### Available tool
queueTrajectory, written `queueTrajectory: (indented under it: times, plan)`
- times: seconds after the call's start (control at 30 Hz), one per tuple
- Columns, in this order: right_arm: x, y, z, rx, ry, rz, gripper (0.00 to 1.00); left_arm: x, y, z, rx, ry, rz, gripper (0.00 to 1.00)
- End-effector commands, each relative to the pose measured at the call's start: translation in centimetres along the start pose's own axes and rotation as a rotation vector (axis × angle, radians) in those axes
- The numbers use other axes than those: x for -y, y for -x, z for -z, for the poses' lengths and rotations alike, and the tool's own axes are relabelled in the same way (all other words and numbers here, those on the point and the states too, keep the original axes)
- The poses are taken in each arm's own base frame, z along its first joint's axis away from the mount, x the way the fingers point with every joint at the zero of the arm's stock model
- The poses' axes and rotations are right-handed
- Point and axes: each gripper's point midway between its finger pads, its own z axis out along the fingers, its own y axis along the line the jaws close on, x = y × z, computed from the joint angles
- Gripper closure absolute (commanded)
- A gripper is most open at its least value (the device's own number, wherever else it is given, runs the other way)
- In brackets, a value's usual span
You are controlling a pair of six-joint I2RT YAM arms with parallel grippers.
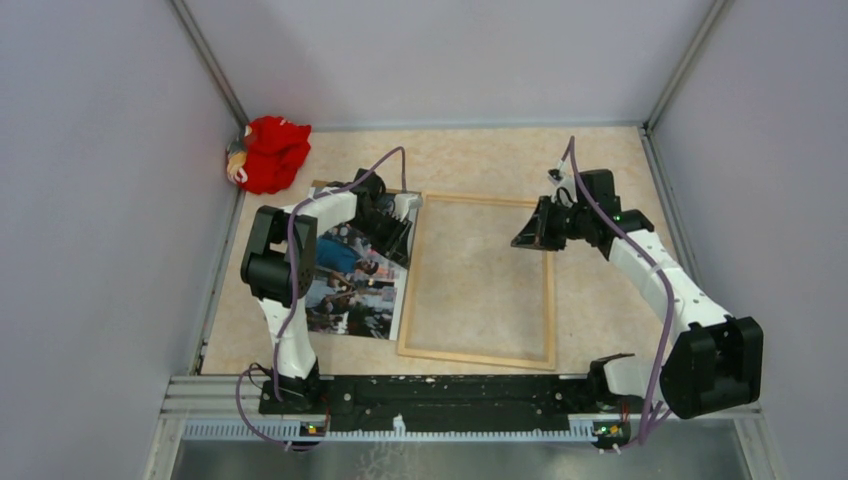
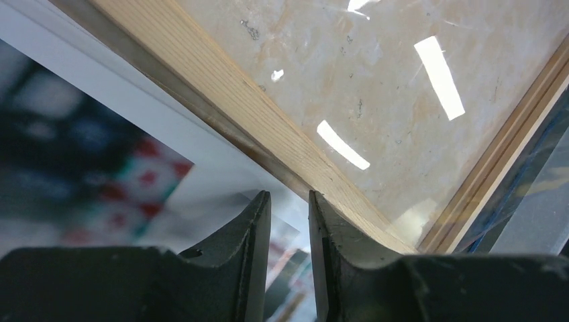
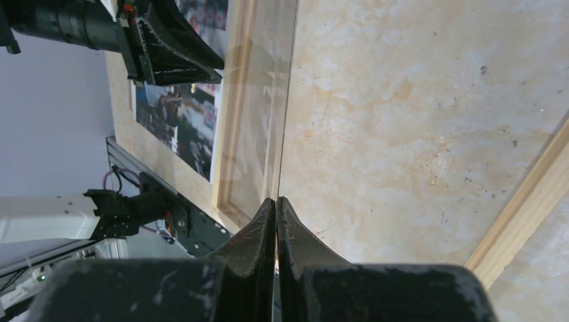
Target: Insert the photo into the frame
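The light-wood frame [image 1: 475, 357] lies flat mid-table. The photo [image 1: 345, 290] lies face up just left of it, against its left rail. My left gripper [image 1: 395, 238] hangs low over the middle of the photo's right edge beside that rail. In the left wrist view its jaws [image 2: 290, 194] stand narrowly open over the photo's white border [image 2: 201, 144], next to the wooden rail [image 2: 268, 114], with nothing between them. My right gripper [image 1: 522, 238] is over the frame's far right part. It is shut [image 3: 276, 199] on the thin edge of the clear pane [image 3: 288, 100], which it holds tilted up.
A red cloth bundle [image 1: 270, 152] sits in the back left corner. Grey walls close in the table on three sides. A brown board's edge [image 1: 322, 184] peeks out behind the left arm. The black mounting rail [image 1: 450, 395] runs along the near edge.
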Motion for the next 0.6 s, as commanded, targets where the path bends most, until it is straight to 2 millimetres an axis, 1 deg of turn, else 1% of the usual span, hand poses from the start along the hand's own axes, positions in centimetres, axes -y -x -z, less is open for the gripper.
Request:
queueTrajectory:
  times: [0.0,0.3,0.57]
  plan:
    - [1.5,0.1,0.2,0.037,-0.061,0.016,1.0,-0.1,0.7,0.1,0.005,0.006,-0.009,0.66]
    - [4.3,-1.3,-0.7,0.075,-0.119,-0.069,1.0,0.0,0.7,0.1,0.003,0.005,-0.007,0.66]
    - [5.9,-1.4,-0.5,0.136,-0.153,-0.113,1.0,0.0,0.8,0.2,0.002,0.005,-0.011,0.66]
